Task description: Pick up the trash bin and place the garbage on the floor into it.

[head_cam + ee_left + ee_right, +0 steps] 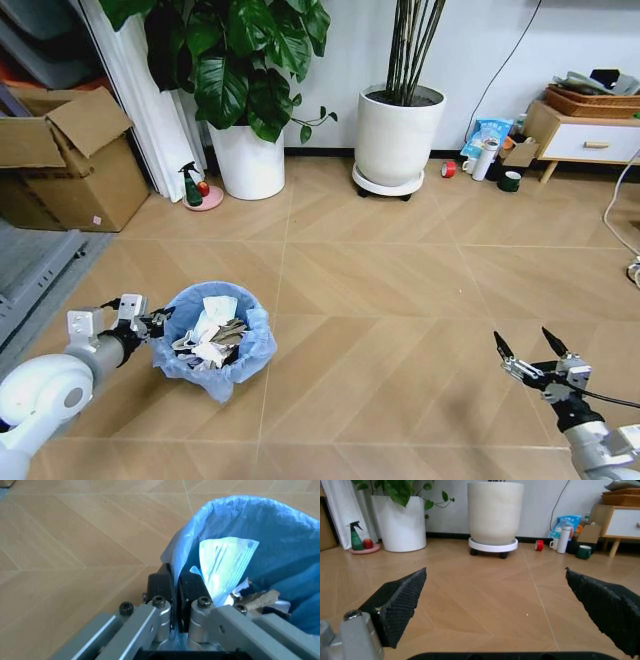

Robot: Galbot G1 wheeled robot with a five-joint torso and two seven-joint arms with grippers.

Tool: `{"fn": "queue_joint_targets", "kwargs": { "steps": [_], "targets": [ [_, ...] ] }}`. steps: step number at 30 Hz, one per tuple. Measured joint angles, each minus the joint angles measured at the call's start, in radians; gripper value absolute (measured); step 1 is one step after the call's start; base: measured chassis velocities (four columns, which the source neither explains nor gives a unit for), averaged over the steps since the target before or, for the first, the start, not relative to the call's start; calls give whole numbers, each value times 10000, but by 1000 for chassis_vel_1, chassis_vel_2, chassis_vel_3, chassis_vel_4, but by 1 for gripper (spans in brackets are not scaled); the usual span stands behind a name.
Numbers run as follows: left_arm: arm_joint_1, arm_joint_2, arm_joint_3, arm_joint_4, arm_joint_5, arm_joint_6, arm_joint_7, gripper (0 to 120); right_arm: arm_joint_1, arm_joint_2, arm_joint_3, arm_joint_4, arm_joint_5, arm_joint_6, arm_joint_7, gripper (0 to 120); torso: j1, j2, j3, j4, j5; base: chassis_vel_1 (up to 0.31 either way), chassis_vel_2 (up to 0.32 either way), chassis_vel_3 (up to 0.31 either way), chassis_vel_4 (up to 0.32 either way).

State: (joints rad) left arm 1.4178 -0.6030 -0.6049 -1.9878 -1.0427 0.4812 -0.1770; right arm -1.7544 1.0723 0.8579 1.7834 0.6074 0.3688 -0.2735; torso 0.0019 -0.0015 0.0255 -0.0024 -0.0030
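1. Along the back wall: two white plant pots (399, 135), a green spray bottle (191, 186), cardboard boxes (68, 160) at the left; nothing blocks the floor (400, 300) ahead.
2. Trash bin (216, 345) sits front-left, stuffed with garbage (210, 335).
3. Left gripper (175, 587) clamped tight on the bin's bagged rim.
4. Right gripper (530, 352) front-right, fingers spread wide, holding nothing, well apart from bin.

Bright, even indoor light with soft shadows; the left wrist view's close foreground is blurred.
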Motion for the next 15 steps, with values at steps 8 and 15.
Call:
{"fn": "queue_joint_targets", "kwargs": {
  "steps": [8, 15],
  "targets": [
    [-39, 54, -1, 26, -72, 5, -2, 0, 10, -48, 0, -2, 19, -15, 0, 100, -1, 0, 0, 3, -2, 164, -166, -159, 168],
    [-31, 13, 5, 21, -71, 10, 0, 0, -1, -25, -6, -9, 9, -16, -3, 100, -1, 0, -1, 1, -1, 172, -146, -170, 141]
  ]
}}
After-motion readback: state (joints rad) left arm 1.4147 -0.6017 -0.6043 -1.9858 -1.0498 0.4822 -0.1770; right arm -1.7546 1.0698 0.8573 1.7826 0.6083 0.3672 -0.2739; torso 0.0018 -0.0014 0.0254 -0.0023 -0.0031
